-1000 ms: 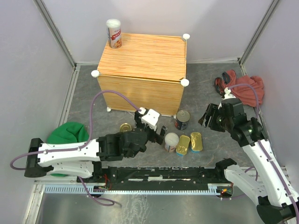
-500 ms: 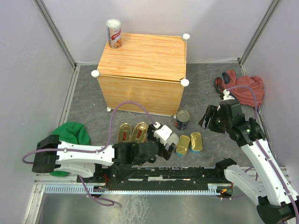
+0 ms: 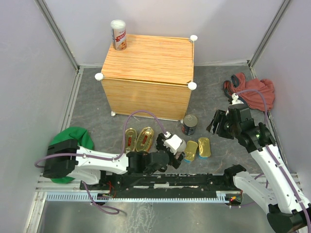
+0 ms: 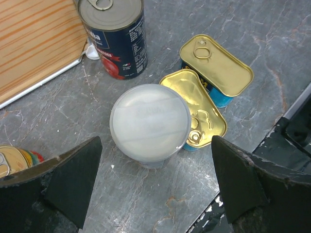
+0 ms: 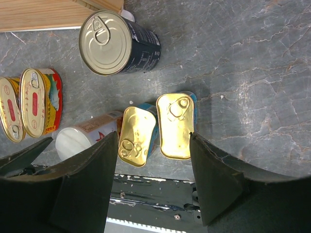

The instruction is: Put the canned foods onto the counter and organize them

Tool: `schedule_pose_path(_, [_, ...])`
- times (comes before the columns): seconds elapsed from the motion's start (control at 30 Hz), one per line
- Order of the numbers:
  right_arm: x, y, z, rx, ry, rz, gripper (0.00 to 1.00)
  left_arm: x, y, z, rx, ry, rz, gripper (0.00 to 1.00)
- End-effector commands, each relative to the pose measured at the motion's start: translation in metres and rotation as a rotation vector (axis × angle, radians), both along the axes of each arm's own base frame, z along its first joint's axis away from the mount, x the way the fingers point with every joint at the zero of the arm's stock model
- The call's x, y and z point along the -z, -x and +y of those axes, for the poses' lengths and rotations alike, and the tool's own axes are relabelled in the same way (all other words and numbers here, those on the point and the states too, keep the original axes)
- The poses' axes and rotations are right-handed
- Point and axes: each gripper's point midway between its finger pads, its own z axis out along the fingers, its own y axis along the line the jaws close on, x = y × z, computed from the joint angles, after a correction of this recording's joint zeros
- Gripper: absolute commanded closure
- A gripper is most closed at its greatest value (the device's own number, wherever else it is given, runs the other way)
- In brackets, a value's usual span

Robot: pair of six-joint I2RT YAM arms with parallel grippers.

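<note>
We have one tall can on the counter's far-left corner; six cans sit on the floor. Our left gripper gapes either side of the second tall can; right gripper apart, empty.

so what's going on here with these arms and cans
Two robot arms are moving canned foods onto the wooden counter. One tall white-lidded can already stands on its back left corner. The left gripper hangs open over the second tall can on the table, not gripping it. The right gripper hovers open and empty above the two rectangular tins. The dark tin and two oval tins sit on the table too.
</note>
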Motion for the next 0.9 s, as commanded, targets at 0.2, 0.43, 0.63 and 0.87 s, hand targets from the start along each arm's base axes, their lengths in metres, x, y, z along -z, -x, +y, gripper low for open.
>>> schedule_pose_path(0.2, [-0.006,-0.010,0.002,0.005,0.001,-0.025,0.32,0.002,-0.014,-0.009,-0.077,0.064,-0.053,0.01])
schedule_pose_path(0.43, [-0.004,-0.013,0.003,-0.001,0.010,-0.022,0.32,0.007,-0.024,-0.010,-0.107,0.071,-0.071,0.01])
schedule_pose_path(0.63, [-0.006,-0.018,0.004,-0.006,0.016,-0.024,0.32,0.012,-0.038,-0.010,-0.142,0.082,-0.069,0.01])
schedule_pose_path(0.87, [-0.005,-0.022,0.005,-0.010,0.019,-0.017,0.32,0.014,-0.048,-0.021,-0.117,0.101,-0.067,0.01])
